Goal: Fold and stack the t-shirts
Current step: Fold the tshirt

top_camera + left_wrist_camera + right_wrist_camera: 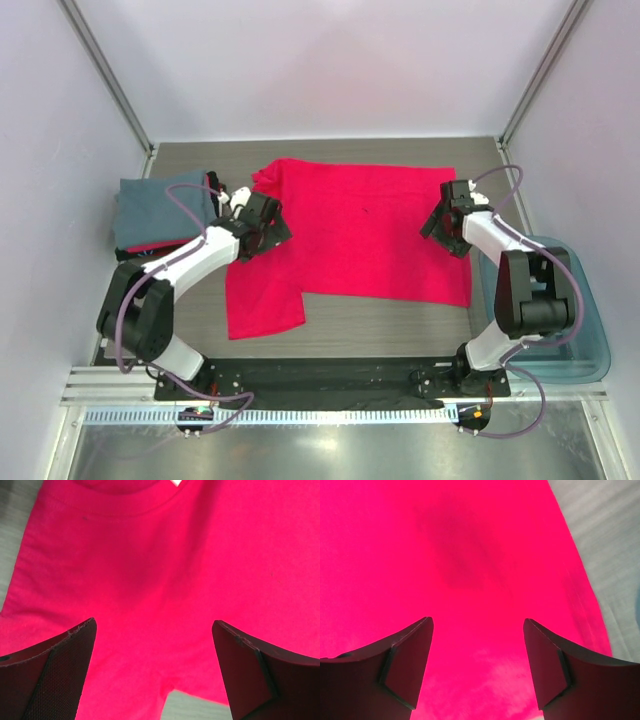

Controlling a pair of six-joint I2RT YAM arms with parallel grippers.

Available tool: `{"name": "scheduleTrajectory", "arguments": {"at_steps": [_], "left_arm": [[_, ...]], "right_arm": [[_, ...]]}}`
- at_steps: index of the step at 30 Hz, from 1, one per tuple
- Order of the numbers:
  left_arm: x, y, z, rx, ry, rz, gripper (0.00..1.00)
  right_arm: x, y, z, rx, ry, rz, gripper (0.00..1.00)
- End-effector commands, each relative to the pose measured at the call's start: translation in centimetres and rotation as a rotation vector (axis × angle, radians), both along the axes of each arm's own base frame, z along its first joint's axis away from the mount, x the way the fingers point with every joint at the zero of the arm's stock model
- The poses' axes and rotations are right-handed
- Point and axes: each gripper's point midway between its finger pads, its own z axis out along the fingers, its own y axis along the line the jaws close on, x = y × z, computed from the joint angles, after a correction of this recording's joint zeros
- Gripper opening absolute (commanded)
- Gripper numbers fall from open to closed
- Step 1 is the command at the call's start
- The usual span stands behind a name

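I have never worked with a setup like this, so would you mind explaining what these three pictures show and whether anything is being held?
The overhead picture looks down on two robot arms bolted at the table's near edge. The other two come from cameras on each wrist, so the dark shapes at the bottom are that arm's own fingers. A red-pink t-shirt lies spread on the table. A folded blue-grey t-shirt sits at the left, a teal tub at the right. The left gripper and right gripper are both open over the shirt, holding nothing.
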Motion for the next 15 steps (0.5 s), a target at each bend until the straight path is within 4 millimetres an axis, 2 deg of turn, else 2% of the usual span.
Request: {"name": "scheduleTrajectory", "arguments": {"at_steps": [1, 2, 3, 5, 7, 8, 12, 15], "left_arm": [[2.5, 0.7, 1.0, 0.076, -0.023, 0.043, 0.98], [2.6, 0.7, -0.2, 0.093, 0.016, 0.042, 0.98], [3.4, 0.5, 0.0, 0.089, 0.017, 0.049, 0.98], [3.5, 0.9, -0.9, 0.110, 0.066, 0.074, 0.99], [4.3, 1.2, -2.4, 0.106, 0.124, 0.106, 1.00], [4.3, 1.3, -3.1, 0.107, 0.156, 0.109, 0.99], [5.3, 1.9, -5.7, 0.129, 0.251, 0.133, 0.99], [5.9, 2.5, -6.3, 0.139, 0.279, 0.160, 0.98]], "right_arm": [[2.9, -0.1, 0.4, -0.011, -0.043, -0.037, 0.80], [3.0, 0.1, -0.1, -0.007, -0.028, -0.033, 0.85], [3.5, 0.1, -0.1, -0.006, -0.030, -0.034, 0.88], [3.6, 0.0, -1.2, -0.014, 0.000, -0.036, 0.91], [4.1, -0.3, -1.2, -0.030, 0.015, -0.048, 0.95], [4.1, -0.6, -1.9, -0.048, 0.043, -0.054, 0.95], [4.6, -1.1, -2.4, -0.078, 0.068, -0.071, 0.96], [5.4, -1.2, -2.9, -0.088, 0.081, -0.074, 0.97]]}}
